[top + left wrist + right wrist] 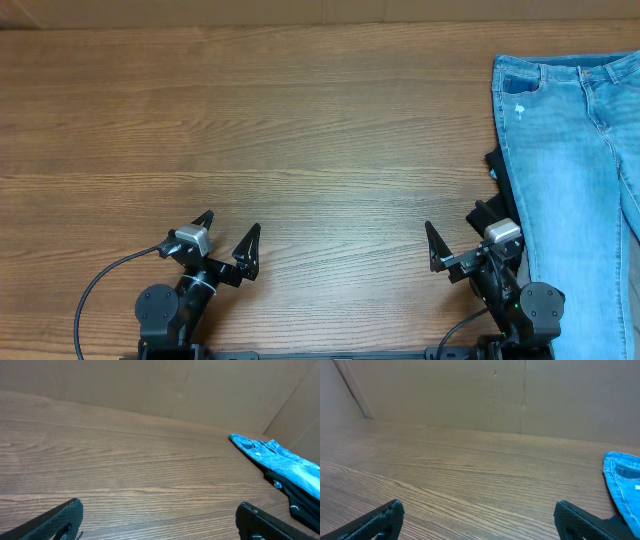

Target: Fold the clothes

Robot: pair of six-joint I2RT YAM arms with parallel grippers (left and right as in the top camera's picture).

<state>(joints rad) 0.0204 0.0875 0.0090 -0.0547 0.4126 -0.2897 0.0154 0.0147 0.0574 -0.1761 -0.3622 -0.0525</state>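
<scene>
The wood-grain tabletop (300, 130) filled nearly the whole overhead view and was bare across its left and middle. The jeans (570, 150) lay flat along the right edge of that frame, waistband at the upper right and legs running down out of the lower right corner, so part of them was cut off from view. The left pincer (230, 226) sat at the lower left and the right pincer (455, 224) at the lower right, just beside the denim's left edge; both stood wide open and held nothing. No fold looked begun. To do the first grasp well, each pincer probably needed to come down on a clear edge of the cloth, one near the waistband and one lower on the leg. They should pinch only the layers meant to move and lift evenly, so the denim did not bunch. Counted: one tabletop, one pair of jeans, two pincers.
</scene>
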